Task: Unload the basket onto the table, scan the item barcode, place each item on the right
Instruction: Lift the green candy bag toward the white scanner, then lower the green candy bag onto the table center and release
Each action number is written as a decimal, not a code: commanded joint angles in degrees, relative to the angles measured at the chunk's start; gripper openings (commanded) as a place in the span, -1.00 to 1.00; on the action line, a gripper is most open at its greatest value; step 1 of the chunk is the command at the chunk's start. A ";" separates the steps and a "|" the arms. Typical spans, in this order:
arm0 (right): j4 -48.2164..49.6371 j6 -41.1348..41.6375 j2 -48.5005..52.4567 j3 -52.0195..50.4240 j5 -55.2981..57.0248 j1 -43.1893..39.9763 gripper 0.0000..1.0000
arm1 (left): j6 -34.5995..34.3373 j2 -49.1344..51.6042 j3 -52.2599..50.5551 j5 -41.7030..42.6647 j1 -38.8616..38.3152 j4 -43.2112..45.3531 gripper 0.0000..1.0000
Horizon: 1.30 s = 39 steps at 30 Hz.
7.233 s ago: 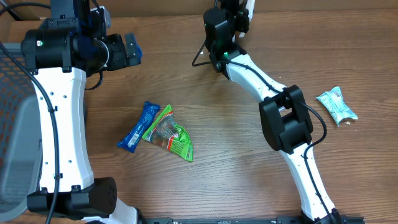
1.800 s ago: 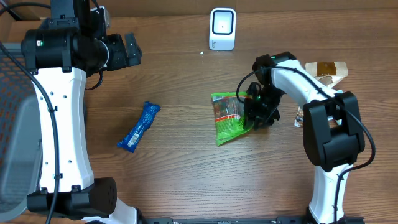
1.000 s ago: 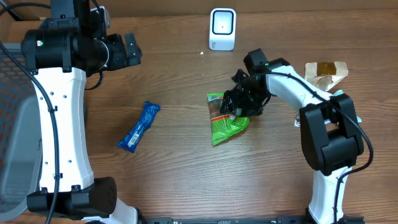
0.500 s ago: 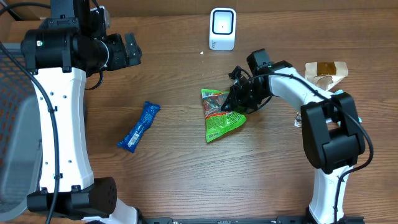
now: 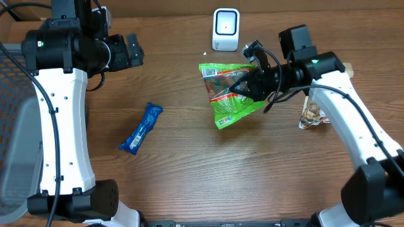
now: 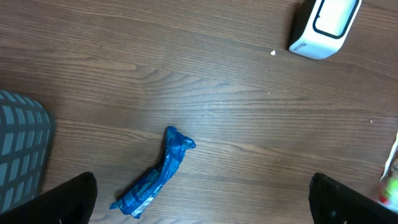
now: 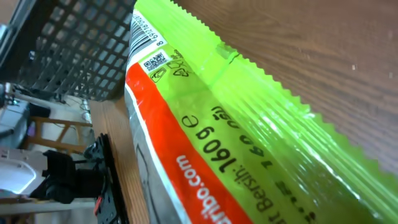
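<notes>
Packet (image 5: 228, 108) — green — clamped in right tool (image 5: 250, 84), near scanner (image 5: 226, 28).

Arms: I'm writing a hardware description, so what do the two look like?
The left arm and right arm have white links with black joint housings and black jaws. Thin black cables run along each. A small green light glows on each.

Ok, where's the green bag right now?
Overhead, right of centre: the green bag is held by the right gripper, just in front of the white scanner.
</notes>
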 commanded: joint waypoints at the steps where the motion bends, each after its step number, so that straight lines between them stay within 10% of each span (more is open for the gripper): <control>1: 0.17 -2.71 -3.54 1.36 -2.08 0.15 -0.91 | -0.35 0.09 0.79 0.20 -0.02 0.00 0.99; 11: 1.40 3.32 -3.56 0.35 13.49 2.54 -0.92 | -0.35 0.09 0.79 0.20 -0.02 0.00 0.99; 18: 4.59 22.45 3.13 -0.28 80.19 15.30 -0.92 | -0.35 0.09 0.79 0.20 -0.02 0.00 0.99; 31: -5.68 19.63 17.77 -0.24 82.25 24.63 -0.84 | -0.35 0.09 0.79 0.20 -0.02 0.00 0.99; 33: -6.19 19.63 17.77 -0.24 78.40 26.80 -0.61 | -0.35 0.09 0.79 0.20 -0.02 0.00 1.00; 35: -6.45 19.63 17.77 -0.24 74.84 29.18 0.42 | -0.35 0.09 0.79 0.20 -0.02 0.00 0.99; 39: -8.28 19.65 17.77 1.90 67.52 34.18 0.74 | -0.35 0.09 0.79 0.20 -0.02 0.00 0.99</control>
